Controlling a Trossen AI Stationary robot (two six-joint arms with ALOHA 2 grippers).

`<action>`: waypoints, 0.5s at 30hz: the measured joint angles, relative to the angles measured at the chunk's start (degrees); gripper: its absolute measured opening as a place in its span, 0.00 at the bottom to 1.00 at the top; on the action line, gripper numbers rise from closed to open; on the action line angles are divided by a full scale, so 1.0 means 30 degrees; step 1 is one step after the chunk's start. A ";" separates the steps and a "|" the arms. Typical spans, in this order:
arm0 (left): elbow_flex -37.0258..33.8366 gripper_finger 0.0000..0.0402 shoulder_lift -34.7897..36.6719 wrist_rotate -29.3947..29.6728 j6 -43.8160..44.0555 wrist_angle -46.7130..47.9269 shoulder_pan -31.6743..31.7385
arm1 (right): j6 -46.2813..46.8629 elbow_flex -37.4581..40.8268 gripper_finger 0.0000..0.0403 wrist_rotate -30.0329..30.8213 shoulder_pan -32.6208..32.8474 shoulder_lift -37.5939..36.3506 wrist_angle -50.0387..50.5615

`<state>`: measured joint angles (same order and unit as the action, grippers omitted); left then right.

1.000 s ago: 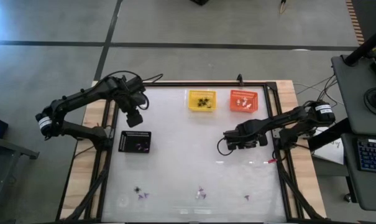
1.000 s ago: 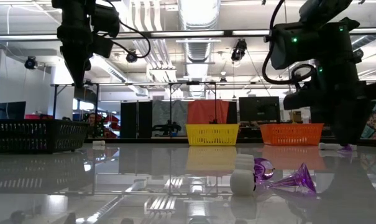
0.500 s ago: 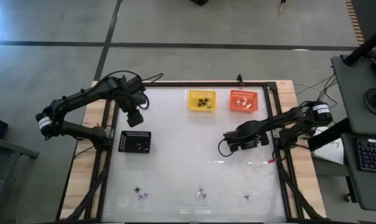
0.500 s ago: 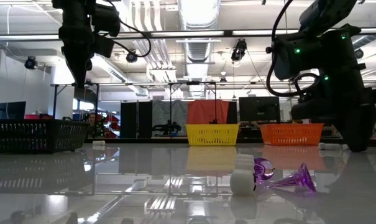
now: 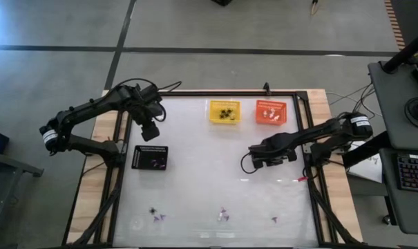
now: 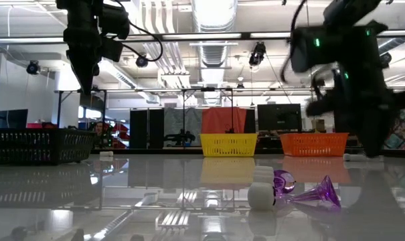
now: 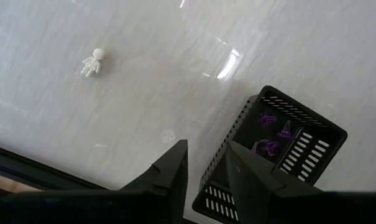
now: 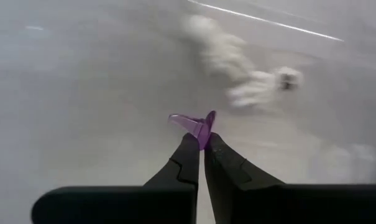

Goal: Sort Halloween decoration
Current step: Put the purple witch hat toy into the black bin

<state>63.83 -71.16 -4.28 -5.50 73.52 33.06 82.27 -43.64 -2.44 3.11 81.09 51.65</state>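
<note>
The right gripper (image 8: pixel 201 144) is clamped on a purple trinket (image 8: pixel 196 124) at about four o'clock from the table's (image 5: pixel 195 180) centre. The left gripper (image 7: pixel 205 163), jaws slightly apart (nothing between them), hangs above the black basket (image 5: pixel 150 158) at nine o'clock.

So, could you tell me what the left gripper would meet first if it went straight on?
Probably the black basket: the left gripper points at its near rim, though depth is unclear.
</note>
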 joint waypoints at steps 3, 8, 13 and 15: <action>0.0000 0.23 0.0000 0.0003 -0.0043 0.0000 0.0000 | -0.0149 -0.0658 0.02 0.0379 0.0000 -0.0731 -0.0086; 0.0000 0.23 0.0000 0.0003 -0.0073 -0.0004 0.0000 | -0.0579 -0.1960 0.02 0.1813 -0.0055 -0.1017 -0.0084; 0.0000 0.23 0.0000 0.0003 -0.0073 -0.0094 -0.0007 | -0.2098 -0.3044 0.02 0.3174 -0.0806 -0.0915 -0.1628; 0.0000 0.23 0.0000 0.0003 -0.0073 -0.0119 0.0000 | -0.3038 -0.3396 0.02 0.3625 -0.1307 -0.0878 -0.2409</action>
<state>63.83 -71.16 -4.27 -5.72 73.16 33.06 73.16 -53.83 8.43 -0.81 78.46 44.43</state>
